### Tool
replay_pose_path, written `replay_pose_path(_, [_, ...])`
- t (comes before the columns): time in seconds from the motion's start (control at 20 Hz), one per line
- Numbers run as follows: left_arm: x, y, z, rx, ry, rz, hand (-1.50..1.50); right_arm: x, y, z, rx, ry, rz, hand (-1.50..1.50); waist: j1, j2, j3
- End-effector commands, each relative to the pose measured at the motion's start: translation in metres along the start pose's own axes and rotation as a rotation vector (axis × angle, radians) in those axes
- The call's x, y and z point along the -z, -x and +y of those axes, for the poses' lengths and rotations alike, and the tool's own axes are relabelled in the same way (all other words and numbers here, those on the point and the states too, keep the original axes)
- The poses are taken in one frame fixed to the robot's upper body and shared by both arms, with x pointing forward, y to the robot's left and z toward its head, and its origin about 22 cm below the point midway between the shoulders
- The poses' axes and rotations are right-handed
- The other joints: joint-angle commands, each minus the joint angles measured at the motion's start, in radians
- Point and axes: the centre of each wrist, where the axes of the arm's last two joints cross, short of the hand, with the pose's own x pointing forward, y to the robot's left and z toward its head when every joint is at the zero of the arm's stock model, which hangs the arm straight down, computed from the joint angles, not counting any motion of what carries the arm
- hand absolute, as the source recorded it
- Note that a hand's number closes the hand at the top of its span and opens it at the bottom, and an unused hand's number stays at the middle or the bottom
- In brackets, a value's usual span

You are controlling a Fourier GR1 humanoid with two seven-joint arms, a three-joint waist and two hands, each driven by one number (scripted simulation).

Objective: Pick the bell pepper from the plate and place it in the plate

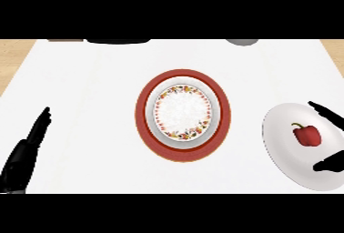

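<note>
— What's nearest you?
— Your left hand, low at the left, fingers straight and holding nothing. Your right hand comes in at the right edge, spread open over the rim of the white plate.
— And the bell pepper?
— It lies on that white plate, between finger and thumb, touched by neither. Farther out, mid-counter, a flowered plate sits on a red mat.
</note>
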Motion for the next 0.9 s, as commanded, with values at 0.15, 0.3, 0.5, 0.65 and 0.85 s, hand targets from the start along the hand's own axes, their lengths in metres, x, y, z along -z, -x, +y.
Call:
replay_pose_path(0.15, [0.008, 0.012, -0.012, -0.018, -0.002, -0.002, 0.00, 0.017, -0.003, 0.010, 0.006, -0.014, 0.015, -1.50, -0.002, 0.000, 0.000])
replay_pose_path(0.3, [0.010, -0.020, -0.013, -0.021, -0.005, -0.001, 0.00, 0.016, 0.016, 0.037, -0.009, -0.021, -0.006, -1.50, -0.001, 0.000, 0.000])
replay_pose_path(0.5, [0.004, 0.010, -0.015, -0.008, -0.008, -0.016, 0.00, 0.029, 0.012, 0.013, 0.049, -0.005, -0.082, 1.50, 0.000, 0.001, 0.000])
replay_pose_path(0.65, [-0.005, 0.012, -0.018, -0.001, -0.002, 0.002, 0.00, 0.028, 0.010, 0.019, 0.048, 0.023, -0.087, 1.50, -0.002, 0.000, 0.000])
replay_pose_path(0.85, [-0.003, -0.008, -0.016, 0.001, 0.001, -0.001, 0.00, 0.033, 0.009, 0.021, 0.001, 0.017, -0.088, 1.50, 0.000, 0.000, 0.000])
